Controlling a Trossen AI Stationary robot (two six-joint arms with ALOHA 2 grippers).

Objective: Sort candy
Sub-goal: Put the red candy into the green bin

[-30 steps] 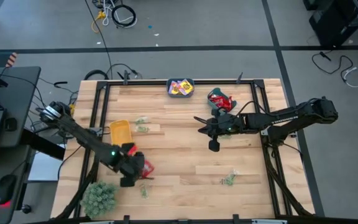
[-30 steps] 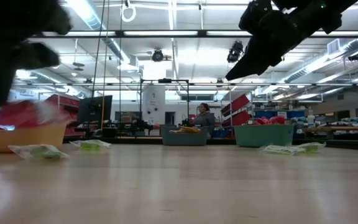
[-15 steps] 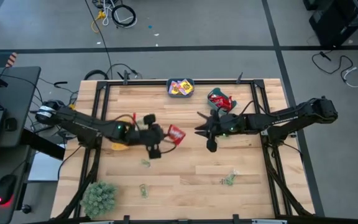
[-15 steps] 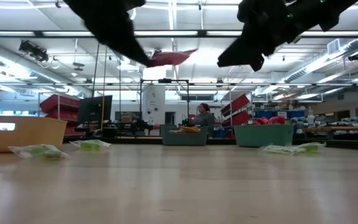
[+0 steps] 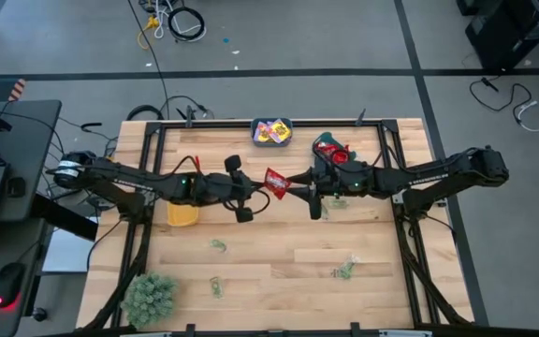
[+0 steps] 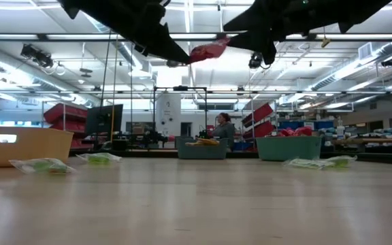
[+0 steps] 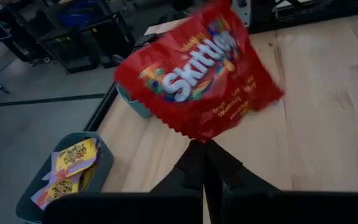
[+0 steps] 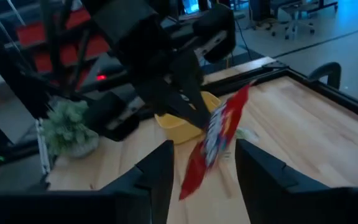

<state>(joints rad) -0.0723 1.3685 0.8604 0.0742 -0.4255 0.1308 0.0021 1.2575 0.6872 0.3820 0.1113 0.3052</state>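
Wooden slat tabletop (image 5: pixel 279 248) in a black frame, open workshop behind with bins and a seated person far off

Left gripper (image 5: pixel 255 187) reaches toward mid-table, jaws pinched together on one lower corner of a red Skittles packet (image 7: pixel 197 84), held aloft well above the wood. Right gripper (image 8: pixel 197 162) faces it from the other side, fingers apart, packet hanging between them but not yet touched; a handover looks likely

Packet judged light, thin film, crinkly and slick, loose sweets inside shifting. It flops from the held corner. Best hold: flat sealed edge opposite the left's pinch, not the bulging middle, which would slide

Elsewhere: teal bin (image 5: pixel 328 150) with red packets, another bin (image 5: pixel 271 131) with yellow ones, green packets (image 5: pixel 344 270) loose on the wood
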